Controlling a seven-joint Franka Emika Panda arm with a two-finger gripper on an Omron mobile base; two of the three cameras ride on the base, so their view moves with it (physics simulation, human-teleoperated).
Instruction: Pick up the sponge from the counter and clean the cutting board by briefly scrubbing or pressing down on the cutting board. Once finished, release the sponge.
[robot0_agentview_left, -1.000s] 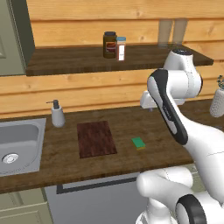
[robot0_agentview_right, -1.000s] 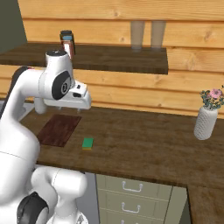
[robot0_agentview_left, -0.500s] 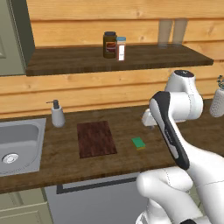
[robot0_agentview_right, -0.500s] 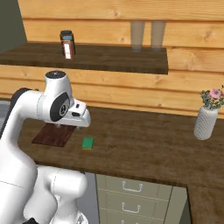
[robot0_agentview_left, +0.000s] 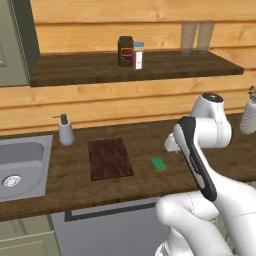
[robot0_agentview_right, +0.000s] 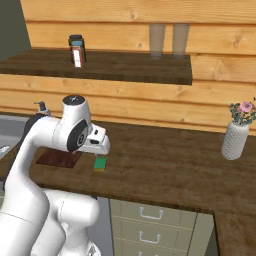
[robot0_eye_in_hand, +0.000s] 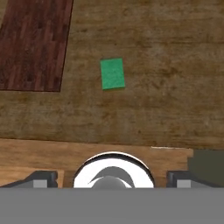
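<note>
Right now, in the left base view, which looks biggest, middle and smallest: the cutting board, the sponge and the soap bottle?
1. The cutting board looks biggest by far.
2. The soap bottle comes next.
3. The sponge looks smallest.
All three sit on the counter at a similar distance from the camera, so the order seems fair.

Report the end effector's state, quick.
End effector: open, holding nothing; the sponge lies untouched on the counter.
</note>
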